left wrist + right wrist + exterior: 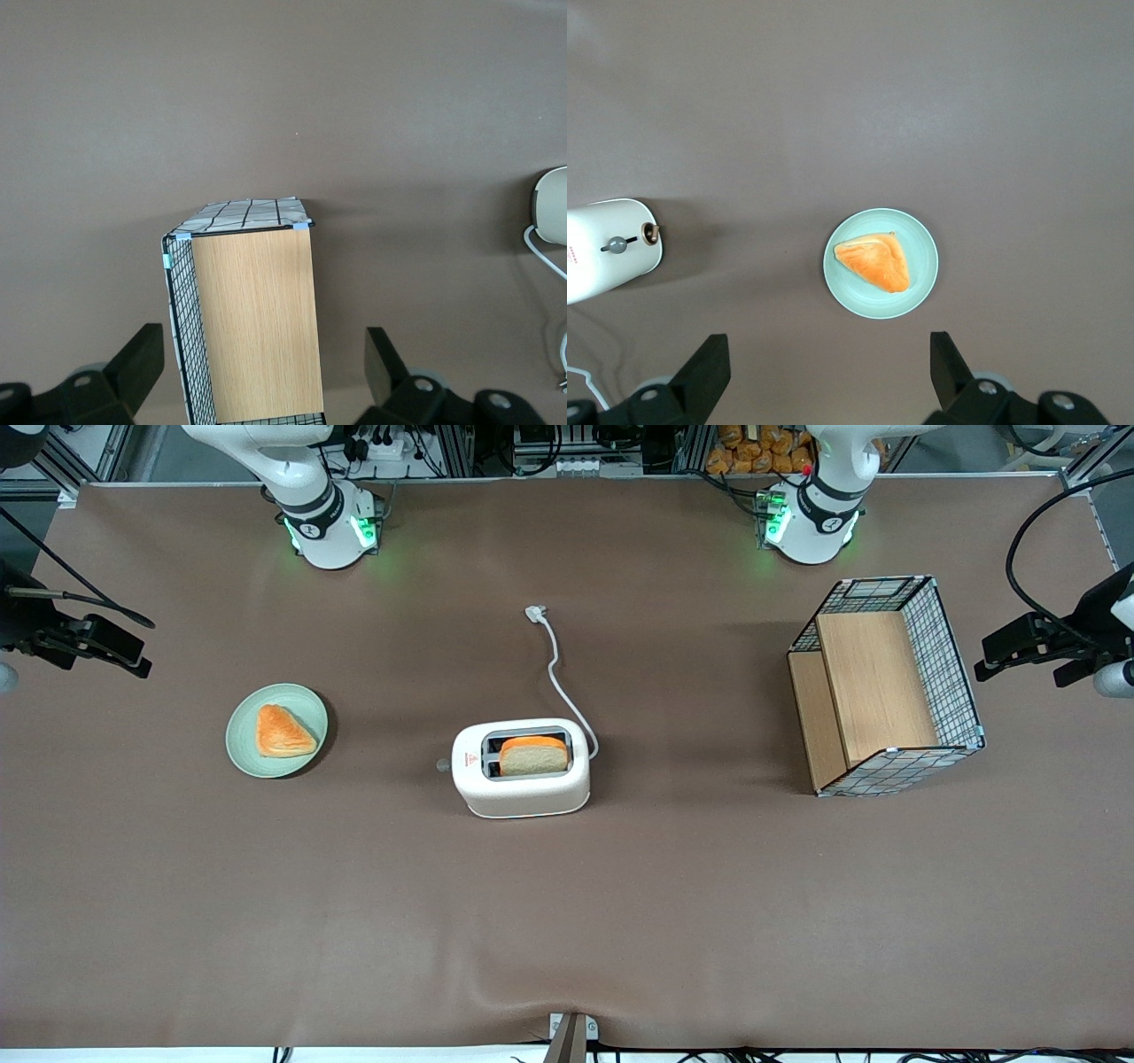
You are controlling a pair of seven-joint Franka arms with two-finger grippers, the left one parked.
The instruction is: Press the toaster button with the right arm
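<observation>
The cream-white toaster (521, 779) stands mid-table with a slice of toast (533, 755) in one slot. Its tiny grey button (442, 764) sticks out of the narrow end that faces the plate. The right wrist view shows that end of the toaster (602, 252) with the grey button (617, 245) on a dark slot and a small brownish knob (651, 234) beside it. My right gripper (124, 651) hangs high over the working arm's end of the table, well apart from the toaster. Its fingers (709, 363) stand wide open and empty, the gripper (826, 345) above the plate area.
A pale green plate (244, 748) with a triangular pastry (283, 732) lies between gripper and toaster; it also shows in the right wrist view (921, 283). The toaster's white cord (558, 673) trails away from the front camera. A wire-and-wood basket (886, 686) stands toward the parked arm's end.
</observation>
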